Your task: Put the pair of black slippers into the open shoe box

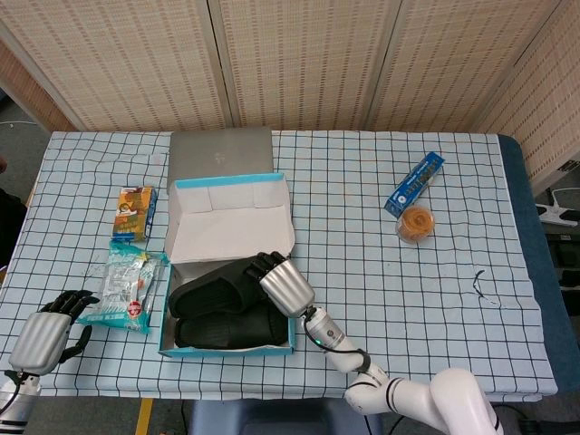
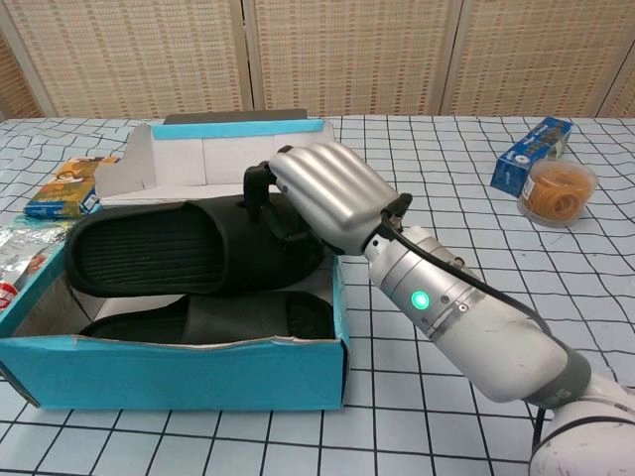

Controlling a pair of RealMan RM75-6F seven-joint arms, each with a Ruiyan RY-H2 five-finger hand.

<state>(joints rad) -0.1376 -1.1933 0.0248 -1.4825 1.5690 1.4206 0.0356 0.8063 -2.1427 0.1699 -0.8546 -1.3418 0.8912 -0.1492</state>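
While my right hand grips the upper slipper over its mate in the shoe box, next: lower, release; left hand idle, fingers loosely apart, holding nothing.

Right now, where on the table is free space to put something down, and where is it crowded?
Bare cloth lies between the shoe box and the jar, and along the near right edge. It is crowded on the left: snack box and bag sit beside the shoe box, the laptop behind it, the right hand on a slipper.
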